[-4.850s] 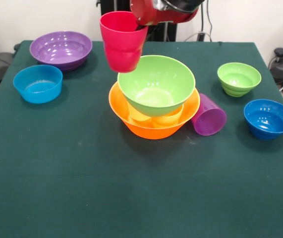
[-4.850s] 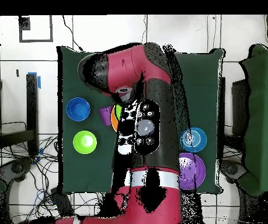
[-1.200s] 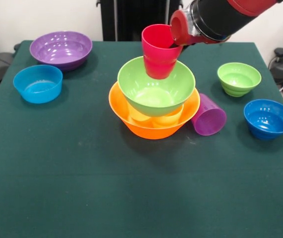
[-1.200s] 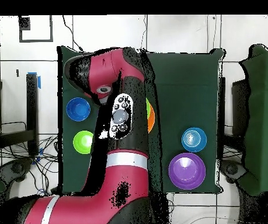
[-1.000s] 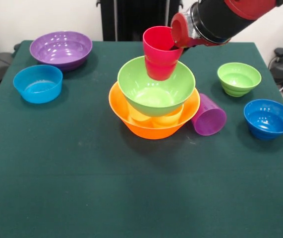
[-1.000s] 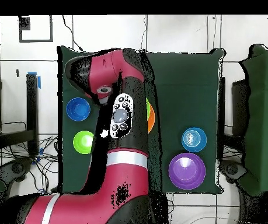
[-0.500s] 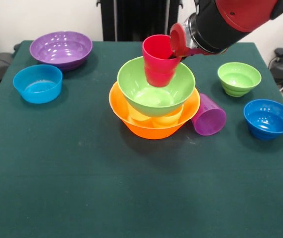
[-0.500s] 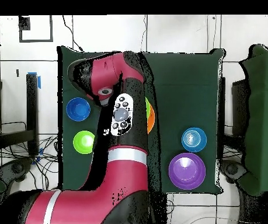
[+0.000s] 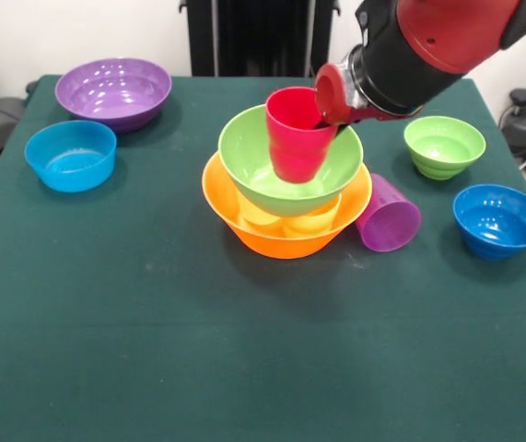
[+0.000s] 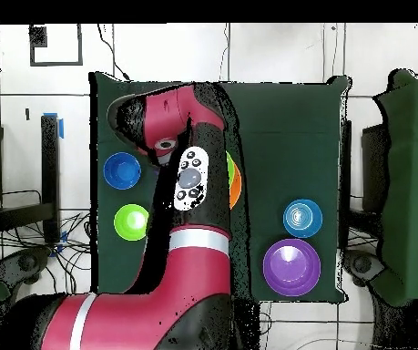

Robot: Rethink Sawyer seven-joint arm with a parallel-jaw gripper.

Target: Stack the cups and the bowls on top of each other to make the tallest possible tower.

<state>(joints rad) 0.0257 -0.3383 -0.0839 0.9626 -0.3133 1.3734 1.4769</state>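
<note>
Currently the red-pink cup (image 9: 299, 133) hangs upright inside the large lime green bowl (image 9: 290, 161), its base low in the hollow; whether it touches the bowl's floor cannot be told. That bowl sits nested on cups inside the large orange bowl (image 9: 244, 226), which forms the foot of the tower at mid-tabletop. Judged purpose: the cup is carried mouth-up so it can seat squarely as the next tier.

Gripper (image 9: 321, 115): closed on the cup's right rim, reaching in from the right; the fingers themselves are mostly hidden behind the cup wall and the wrist.

Unused pieces: purple cup (image 9: 389, 215) lying on its side, touching the orange bowl's right; large purple bowl (image 9: 113, 91) far left; blue bowls (image 9: 70, 155) (image 9: 500, 219) and small lime green bowl (image 9: 444, 145) apart at the sides.
</note>
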